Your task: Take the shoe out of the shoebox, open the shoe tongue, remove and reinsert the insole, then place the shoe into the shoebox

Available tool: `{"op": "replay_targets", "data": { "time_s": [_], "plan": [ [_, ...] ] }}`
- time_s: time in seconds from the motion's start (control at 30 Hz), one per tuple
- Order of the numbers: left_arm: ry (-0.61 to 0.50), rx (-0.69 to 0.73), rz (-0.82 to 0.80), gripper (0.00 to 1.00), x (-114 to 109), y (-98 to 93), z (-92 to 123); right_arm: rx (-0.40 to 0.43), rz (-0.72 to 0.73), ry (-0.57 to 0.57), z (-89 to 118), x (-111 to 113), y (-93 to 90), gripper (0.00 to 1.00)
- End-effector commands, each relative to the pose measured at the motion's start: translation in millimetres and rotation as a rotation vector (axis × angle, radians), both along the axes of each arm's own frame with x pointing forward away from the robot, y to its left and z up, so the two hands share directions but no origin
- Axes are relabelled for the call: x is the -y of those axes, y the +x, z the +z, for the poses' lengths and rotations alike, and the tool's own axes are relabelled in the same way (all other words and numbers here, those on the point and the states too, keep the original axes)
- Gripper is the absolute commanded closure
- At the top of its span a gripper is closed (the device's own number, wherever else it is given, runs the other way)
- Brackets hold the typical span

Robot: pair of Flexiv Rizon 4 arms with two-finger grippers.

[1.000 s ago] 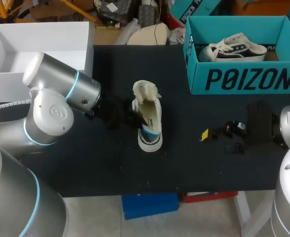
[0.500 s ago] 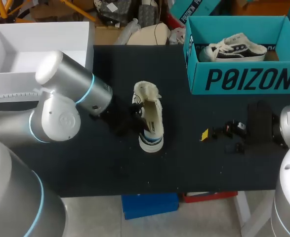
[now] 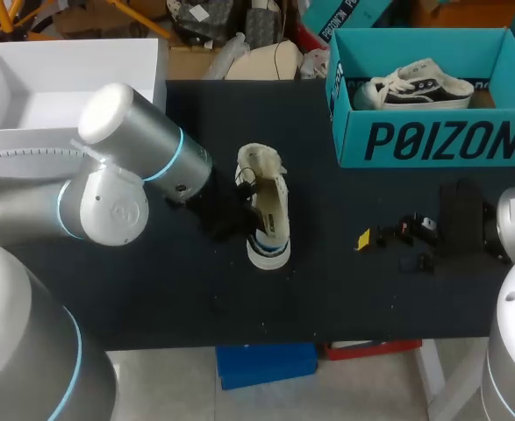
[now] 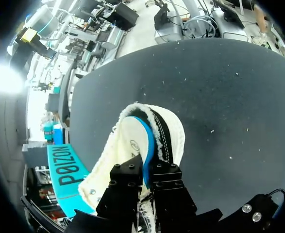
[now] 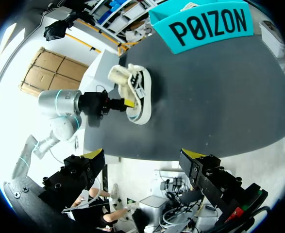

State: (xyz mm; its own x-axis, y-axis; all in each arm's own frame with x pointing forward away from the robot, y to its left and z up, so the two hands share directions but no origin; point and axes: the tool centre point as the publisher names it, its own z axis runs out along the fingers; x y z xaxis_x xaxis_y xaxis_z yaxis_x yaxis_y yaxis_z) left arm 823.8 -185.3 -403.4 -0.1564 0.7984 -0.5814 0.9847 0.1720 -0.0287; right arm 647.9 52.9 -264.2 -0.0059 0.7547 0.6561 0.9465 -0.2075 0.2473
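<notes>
Landmark: teal shoebox (image 3: 428, 140), open-topped, at far right edge of table (image 3: 327, 298). Inside it: 1 low sneaker (image 3: 415, 88).

Slightly apart from shoebox, toward near left, about mid-table: 1 fleece-lined shoe (image 3: 270, 197), opening turned to left arm.

At that opening: left gripper (image 4: 147, 177), fingers pressed together on blue-edged insole (image 4: 132, 141).

On near side of shoebox, above table: right gripper (image 5: 143, 160), fingers spread wide.

Narrow stretch of tabletop between shoe and shoebox.

Count: 2 shoes, 2 boxes (1 teal, 1 white box (image 3: 29, 132) far left of shoebox), 2 grippers.
</notes>
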Motion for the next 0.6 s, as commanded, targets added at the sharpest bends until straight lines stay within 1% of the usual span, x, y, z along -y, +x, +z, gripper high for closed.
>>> {"op": "replay_targets", "data": {
  "time_s": [0.03, 0.13, 0.2, 0.3, 0.47, 0.6],
  "plan": [
    [0.013, 0.014, 0.013, 1.0, -3, 3.5, 2, -0.001, -0.001, -0.002, -1, -1, 0.9, 0.0],
    [0.026, 0.019, 0.005, 1.0, -2, 4.3, 0, -0.001, -0.001, -0.002, -1, -1, 0.9, 0.0],
    [0.077, 0.052, -0.019, 1.0, 1, 4.5, -4, -0.001, -0.001, -0.002, -1, -1, 0.9, 0.0],
    [0.116, 0.076, -0.062, 1.0, 7, 7.1, -6, -0.001, -0.001, -0.002, -1, -1, 0.9, 0.0],
    [0.125, 0.078, -0.079, 1.0, 15, 10.5, -9, -0.001, -0.001, -0.002, -1, -1, 0.9, 0.0],
    [0.128, 0.054, -0.083, 1.0, 20, 7.3, -16, -0.001, -0.001, -0.002, -1, -1, 0.9, 0.0]
  ]
}}
